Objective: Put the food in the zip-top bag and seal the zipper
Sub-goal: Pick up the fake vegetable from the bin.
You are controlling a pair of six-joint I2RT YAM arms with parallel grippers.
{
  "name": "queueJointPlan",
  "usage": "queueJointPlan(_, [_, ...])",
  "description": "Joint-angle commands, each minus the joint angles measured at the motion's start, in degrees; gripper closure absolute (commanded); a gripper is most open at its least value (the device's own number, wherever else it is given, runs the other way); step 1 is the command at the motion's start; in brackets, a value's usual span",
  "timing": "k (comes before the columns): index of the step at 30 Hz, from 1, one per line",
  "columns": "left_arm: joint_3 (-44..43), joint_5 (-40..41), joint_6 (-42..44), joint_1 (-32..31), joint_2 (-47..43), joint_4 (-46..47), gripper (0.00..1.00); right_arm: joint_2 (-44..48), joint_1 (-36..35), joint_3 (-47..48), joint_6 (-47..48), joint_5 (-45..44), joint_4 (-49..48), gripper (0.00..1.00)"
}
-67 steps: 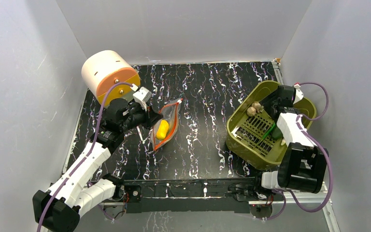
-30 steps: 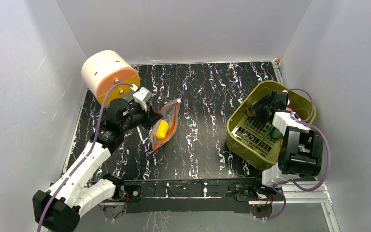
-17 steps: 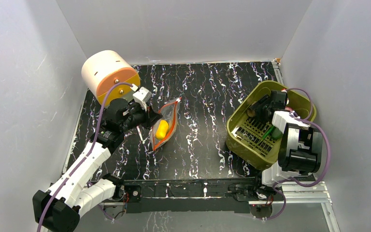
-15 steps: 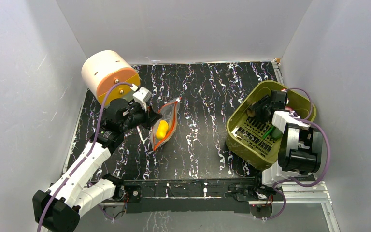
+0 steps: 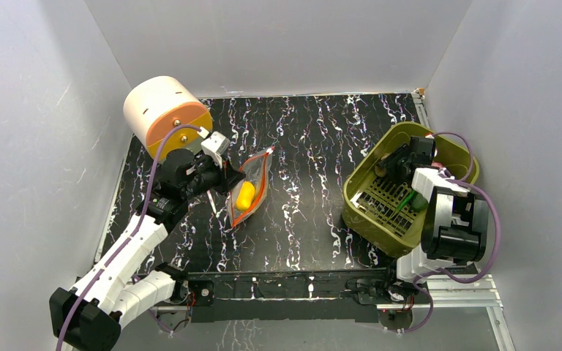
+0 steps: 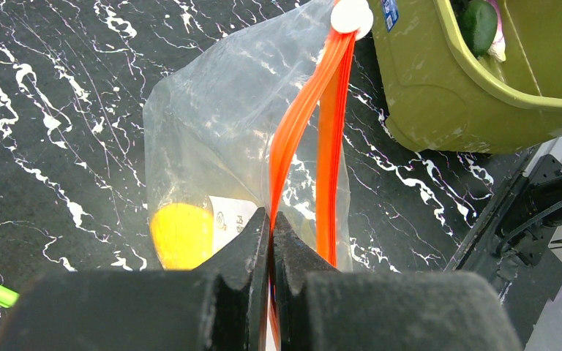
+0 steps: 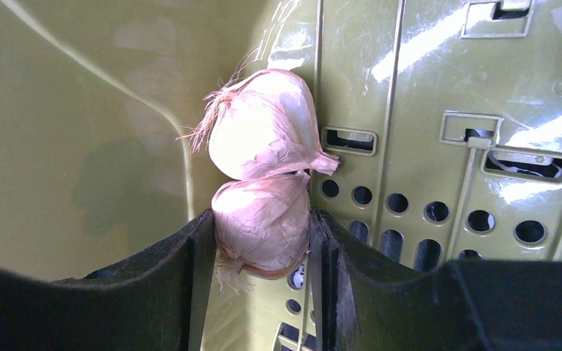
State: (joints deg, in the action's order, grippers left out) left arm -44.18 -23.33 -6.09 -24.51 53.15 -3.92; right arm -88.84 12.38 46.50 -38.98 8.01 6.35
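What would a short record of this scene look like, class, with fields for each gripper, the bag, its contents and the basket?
Left gripper: shut on the zipper at the bag's mouth
Right gripper: inside the basket, fingers against both sides of the near garlic bulb
Bag: clear, mouth open
In bag: yellow food piece
In basket: far garlic bulb, touching the near one
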Motion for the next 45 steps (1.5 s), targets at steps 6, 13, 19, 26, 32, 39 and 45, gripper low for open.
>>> queueJointPlan(6, [-0.8, 0.2, 0.5, -0.3, -0.8, 0.2, 1.00, 6.6, 0.1, 1.0, 2.2, -6.2, 1.5, 0.62])
queueJointPlan(13, [-0.8, 0.3, 0.2, -0.3, -0.8, 0.5, 1.00, 10.6, -0.4, 1.2, 2.1, -7.6, 2.9, 0.62])
queueJointPlan(19, [-0.4, 1.0, -0.1, -0.3, -1.0, 0.9, 1.00, 15.5, -1.1, 2.1, 1.9, -8.2, 6.0, 0.62])
queueJointPlan(26, [-0.3, 2.4, -0.4, -0.3, -1.1, 1.0, 1.00, 22.9, -1.7, 2.4, 1.4, -11.1, 9.2, 0.62])
queueJointPlan(32, [-0.4, 3.0, -0.4, -0.3, -1.2, 0.9, 1.00, 28.6, -3.8, 3.7, 0.0, -12.6, 11.2, 0.62])
queueJointPlan(39, [-0.3, 3.5, -0.6, -0.3, -1.4, 1.2, 1.00, 31.3, -10.6, 8.0, -1.0, -14.6, 13.5, 0.61])
queueJointPlan(45, [-0.2, 3.5, -0.6, -0.3, -1.4, 1.3, 1.00, 32.5, -20.4, 9.7, -2.6, -16.6, 13.9, 0.60])
